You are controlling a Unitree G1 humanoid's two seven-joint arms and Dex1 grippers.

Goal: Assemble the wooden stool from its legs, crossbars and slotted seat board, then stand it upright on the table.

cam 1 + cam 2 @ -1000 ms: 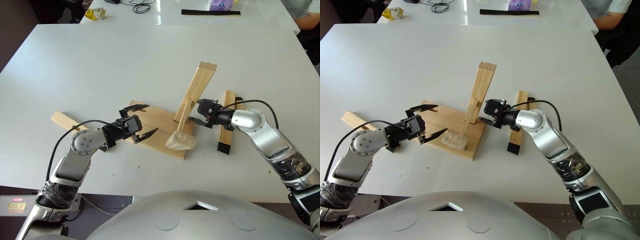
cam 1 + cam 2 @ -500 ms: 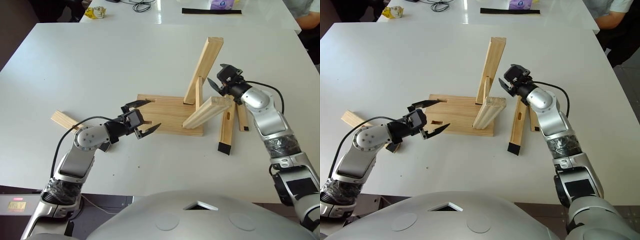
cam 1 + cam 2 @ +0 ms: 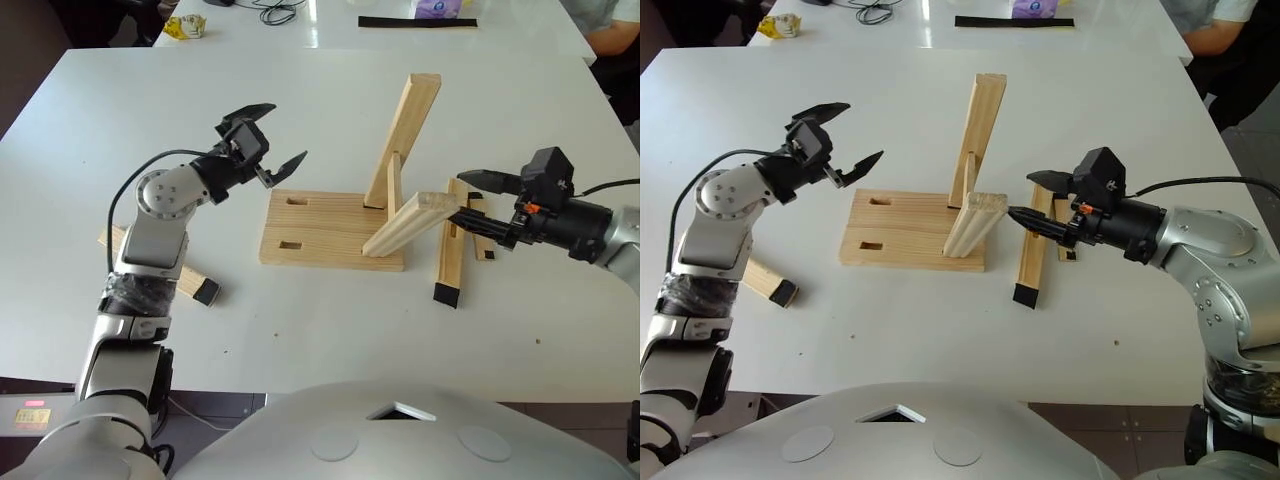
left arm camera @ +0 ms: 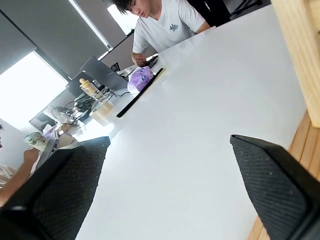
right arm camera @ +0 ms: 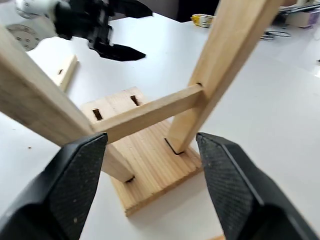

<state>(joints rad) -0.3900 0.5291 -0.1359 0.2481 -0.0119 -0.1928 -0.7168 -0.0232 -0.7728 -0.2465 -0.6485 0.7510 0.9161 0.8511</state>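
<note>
The left gripper (image 3: 255, 140) hangs above the table (image 3: 120, 120) on a raised forearm, fingers spread and empty. A loose leg (image 3: 185, 278) lies below and behind it, and the seat board (image 3: 320, 232) lies flat just ahead of its tips, with two bare slots at that end. Directly in front of the right gripper (image 3: 472, 197), a steep leg (image 3: 405, 125) and a leaning leg (image 3: 405, 225), joined by a crossbar (image 3: 394, 185), sit in the board. That gripper, also open, is held raised and level over more loose pieces (image 3: 450, 250). Assembly looks about half done; the next move probably calls for grasping a loose leg for an empty slot.

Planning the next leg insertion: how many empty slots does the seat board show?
2, both at the left end of the seat board: far slot, near slot. Others may be hidden.
</note>
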